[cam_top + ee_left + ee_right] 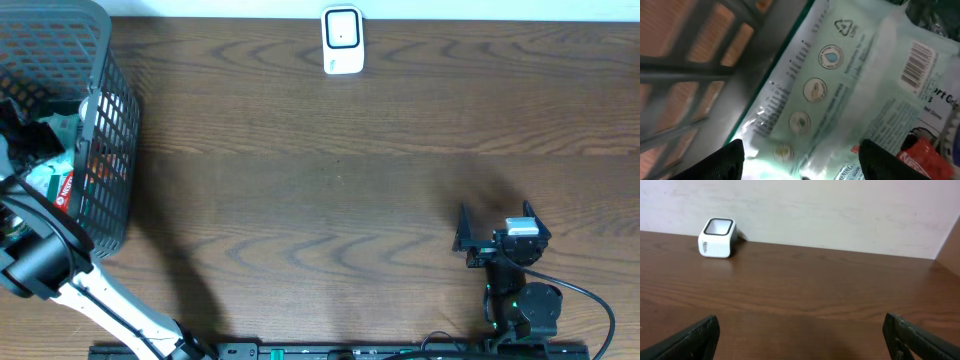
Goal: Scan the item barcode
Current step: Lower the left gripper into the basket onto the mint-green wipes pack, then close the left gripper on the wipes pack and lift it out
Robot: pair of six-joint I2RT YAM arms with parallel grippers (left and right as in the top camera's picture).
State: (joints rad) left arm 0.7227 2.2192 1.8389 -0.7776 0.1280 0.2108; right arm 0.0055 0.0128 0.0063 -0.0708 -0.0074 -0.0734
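Left pincer (805, 165), its two fingers apart, hangs over one pale green packet (840, 100) with one barcode (916, 65) inside one gray basket (110, 130) on the table (330, 180), the right pincer (800, 330) is wide apart too, and one white scanner (342, 40) stands at the far edge.

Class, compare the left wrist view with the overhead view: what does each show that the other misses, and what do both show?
Only the left wrist view: the barcode and recycling symbol on the pale green packet, under the open left pincer. Only the overhead view: the white scanner at the far edge of the table and the open right pincer. Both: the grey basket with the packet inside.
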